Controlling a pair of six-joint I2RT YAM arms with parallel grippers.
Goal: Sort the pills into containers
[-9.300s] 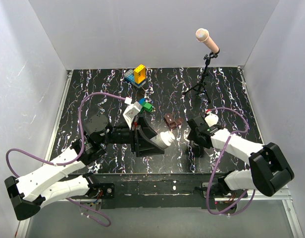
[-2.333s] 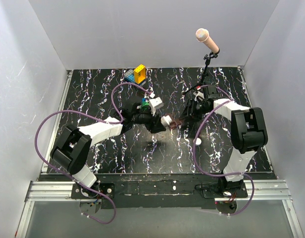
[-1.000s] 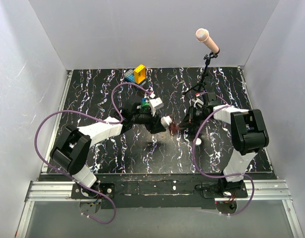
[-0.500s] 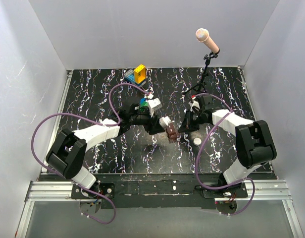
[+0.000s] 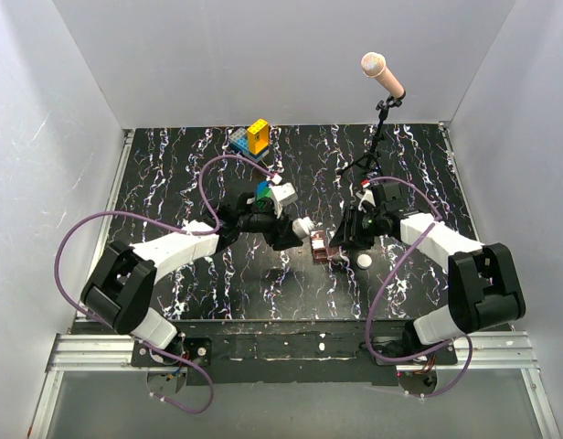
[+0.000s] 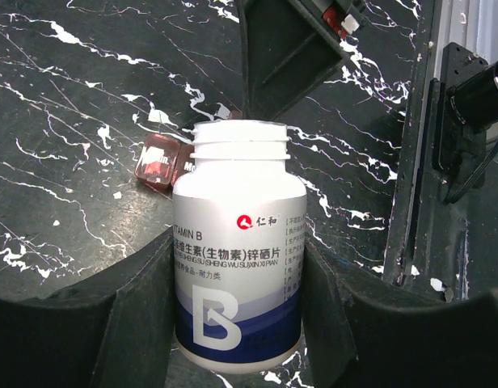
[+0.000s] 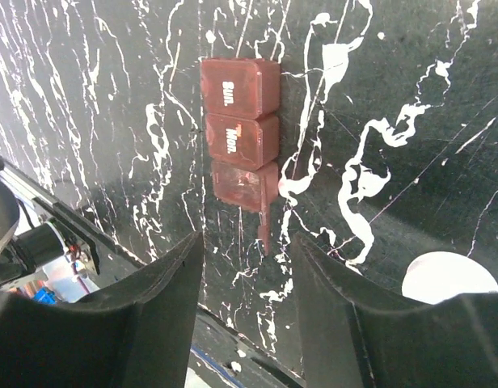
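Note:
The brown pill box, the containers (image 7: 239, 121), lies flat on the black marbled table. Two of its lids, marked Sun. and Mon., are down, and the third compartment stands open with its lid raised. My right gripper (image 7: 247, 242) hovers open just short of that open end, with nothing between its fingers. In the top view the containers (image 5: 320, 245) sit between both grippers, the right gripper (image 5: 341, 241) beside them. My left gripper (image 6: 238, 242) is shut on an uncapped white Vitamin B bottle (image 6: 239, 267), whose mouth points toward the containers (image 6: 160, 162). No pills show.
A white bottle cap (image 5: 364, 262) lies on the table right of the box, and the same cap (image 7: 451, 279) shows at the right wrist view's edge. A microphone stand (image 5: 377, 119) rises at the back right. Toy blocks (image 5: 254, 137) sit at the back, more blocks (image 5: 265, 191) behind the left wrist.
My right gripper is less open than before and sits right beside the pill box, which now lies flat with one lid up. The left gripper still holds the bottle, now much lower and off to the side of where it was.

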